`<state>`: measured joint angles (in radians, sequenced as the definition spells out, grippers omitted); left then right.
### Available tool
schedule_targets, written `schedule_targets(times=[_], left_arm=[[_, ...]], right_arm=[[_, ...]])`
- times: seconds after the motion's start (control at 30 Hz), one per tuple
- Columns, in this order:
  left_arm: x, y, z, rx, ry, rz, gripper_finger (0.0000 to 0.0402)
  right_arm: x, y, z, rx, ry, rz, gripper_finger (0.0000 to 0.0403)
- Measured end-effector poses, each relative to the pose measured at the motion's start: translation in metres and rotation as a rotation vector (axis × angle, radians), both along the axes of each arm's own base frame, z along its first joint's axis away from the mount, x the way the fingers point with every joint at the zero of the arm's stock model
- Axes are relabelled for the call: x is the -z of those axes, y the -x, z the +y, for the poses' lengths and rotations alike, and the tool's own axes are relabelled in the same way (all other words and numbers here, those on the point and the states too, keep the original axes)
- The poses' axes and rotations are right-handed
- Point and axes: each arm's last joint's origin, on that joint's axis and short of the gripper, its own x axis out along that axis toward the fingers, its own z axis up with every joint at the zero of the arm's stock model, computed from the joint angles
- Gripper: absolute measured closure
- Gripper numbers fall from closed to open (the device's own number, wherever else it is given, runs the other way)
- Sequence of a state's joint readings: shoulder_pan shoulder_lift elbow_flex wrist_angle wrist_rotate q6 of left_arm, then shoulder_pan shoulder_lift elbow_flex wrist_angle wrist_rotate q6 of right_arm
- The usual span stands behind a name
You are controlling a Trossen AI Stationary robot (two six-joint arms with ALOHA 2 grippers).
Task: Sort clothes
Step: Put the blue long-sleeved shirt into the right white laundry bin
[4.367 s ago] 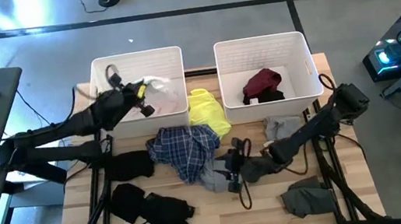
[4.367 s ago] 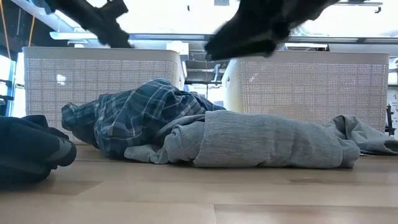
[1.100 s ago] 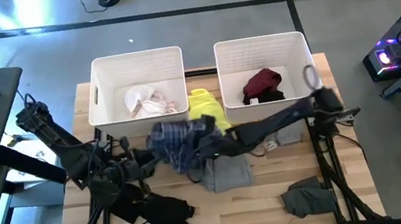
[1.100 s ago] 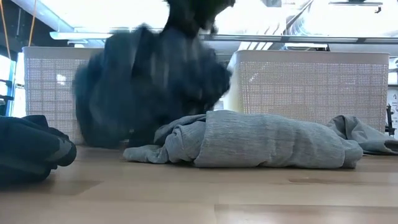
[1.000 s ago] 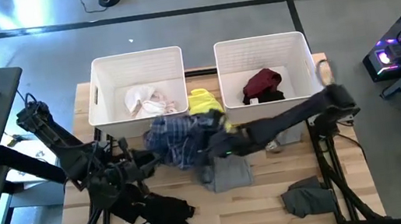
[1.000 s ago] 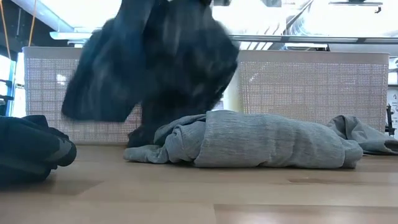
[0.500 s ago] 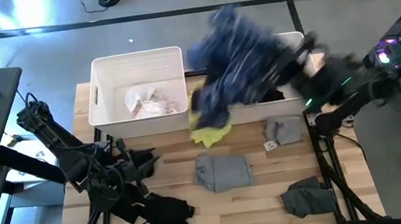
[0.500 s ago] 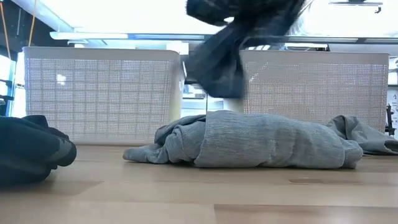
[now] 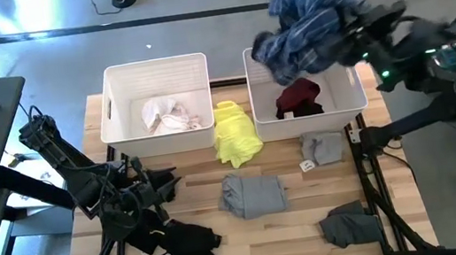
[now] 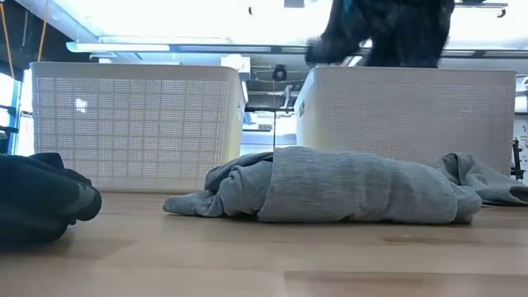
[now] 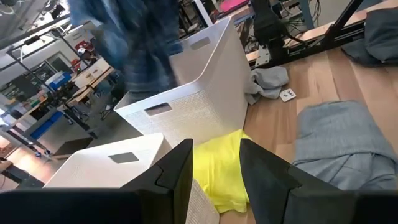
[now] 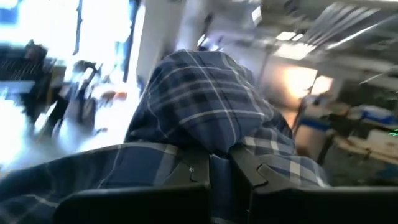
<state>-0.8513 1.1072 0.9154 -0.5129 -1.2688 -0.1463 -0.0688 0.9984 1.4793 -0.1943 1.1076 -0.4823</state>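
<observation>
The blue plaid garment (image 9: 307, 18) is bunched in the air over the right white bin (image 9: 344, 49), with my right gripper (image 12: 219, 163) shut on it. In the low view it shows as a dark mass (image 10: 388, 29) above that bin's rim. My left gripper (image 9: 167, 182) stands partly open and raised at the table's left, above the black clothes (image 9: 177, 240), with nothing between its fingers (image 11: 180, 177). A yellow garment (image 9: 235, 133) lies between the bins, and a grey one (image 9: 253, 194) at the table's middle. White clothes (image 9: 168, 115) lie in the left bin, a maroon one (image 9: 298, 95) in the right. My right gripper pinches a thin bit of the plaid garment (image 12: 211, 134) between its two fingers. The cloth humps up past the fingertips and drapes around them. The garment is lifted clear of the table and hangs slack over the right bin.
A small grey garment (image 9: 324, 145) with a tag lies in front of the right bin, and a dark grey one (image 9: 349, 223) sits near the table's front right. The left white bin (image 9: 115, 103) stands at the far left. Bare wood shows around the middle grey garment.
My right gripper has swung up and toward the table's far right edge, still shut on the plaid garment. The garment has gone from the table's middle, lifted clear, to above the right bin. The yellow garment that it partly covered now lies in full view.
</observation>
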Motion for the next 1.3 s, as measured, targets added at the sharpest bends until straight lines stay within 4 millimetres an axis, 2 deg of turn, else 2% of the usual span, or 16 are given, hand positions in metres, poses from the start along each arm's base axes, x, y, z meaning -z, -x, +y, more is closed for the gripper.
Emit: schedule_targets(times=[0.13,0.27,0.43,0.57,0.7,0.83,0.93,1.03,1.13,1.23,1.3], left_arm=[[0.000,0.000,0.000,0.000,0.000,0.000,0.0282],[0.000,0.000,0.000,0.000,0.000,0.000,0.0282],[0.000,0.000,0.000,0.000,0.001,-0.001,0.0282],[0.000,0.000,0.000,-0.001,0.008,-0.004,0.0282],[0.000,0.000,0.000,-0.001,0.008,-0.004,0.0282],[0.000,0.000,0.000,-0.001,0.008,-0.004,0.0282],[0.000,0.000,0.000,-0.001,0.010,-0.005,0.0282],[0.000,0.000,0.000,-0.002,0.011,-0.006,0.0282],[0.000,0.000,0.000,-0.003,0.017,-0.009,0.0282],[0.000,0.000,0.000,-0.003,0.017,-0.009,0.0282],[0.000,0.000,0.000,-0.003,0.017,-0.009,0.0282]], right_arm=[[0.030,-0.011,-0.011,-0.100,-0.145,0.093,0.0400],[0.057,-0.020,-0.030,-0.207,-0.370,0.158,0.0400],[0.100,-0.034,-0.063,-0.184,-0.662,0.325,0.0399],[0.146,-0.043,-0.090,-0.060,-0.792,0.446,0.0392],[0.201,-0.050,-0.111,-0.027,-0.922,0.522,0.0390],[0.251,-0.054,-0.123,-0.023,-1.000,0.594,0.0388],[0.277,-0.055,-0.126,-0.011,-1.044,0.653,0.0374],[0.290,-0.056,-0.129,-0.031,-1.097,0.671,0.0335],[0.286,-0.057,-0.131,-0.041,-1.122,0.676,0.0284],[0.262,-0.059,-0.133,-0.015,-1.084,0.647,0.0244],[0.237,-0.060,-0.134,0.010,-1.022,0.616,0.0232]])
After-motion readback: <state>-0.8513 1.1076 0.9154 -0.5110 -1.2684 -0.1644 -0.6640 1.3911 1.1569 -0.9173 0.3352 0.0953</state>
